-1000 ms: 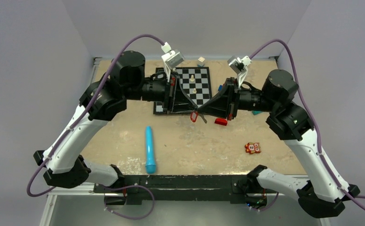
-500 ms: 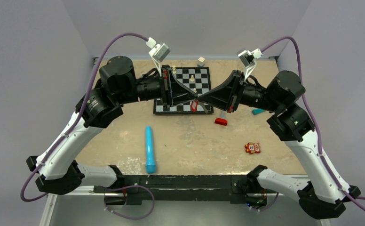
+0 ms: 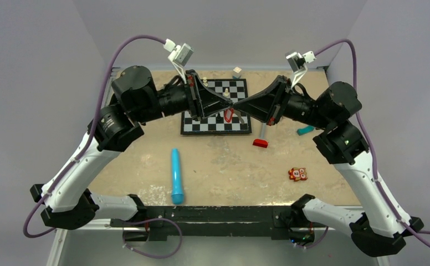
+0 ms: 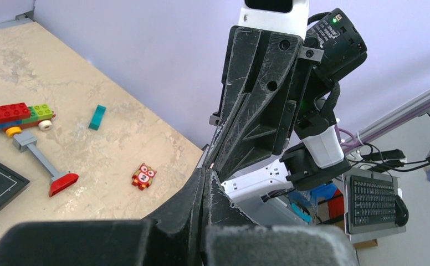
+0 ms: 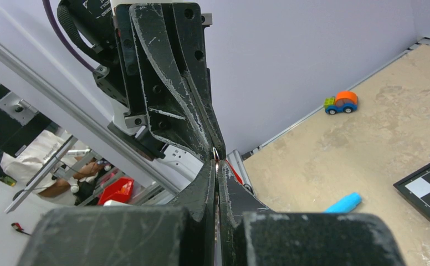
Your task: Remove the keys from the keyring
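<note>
keyring [image 3: 229, 114], one, hangs pinched between two end effectors [image 3: 230, 103] [image 3: 239, 105]

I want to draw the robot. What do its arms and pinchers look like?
The left arm and right arm have white shells, chunky black joints and a purple cable each. The left gripper and right gripper are black, scratched wedges.

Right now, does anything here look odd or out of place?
Yes: the red keyring dangles in mid-air over the chessboard, hanging where the left fingers and right fingers meet tip to tip, both shut. Nothing looks spilled or broken.
</note>
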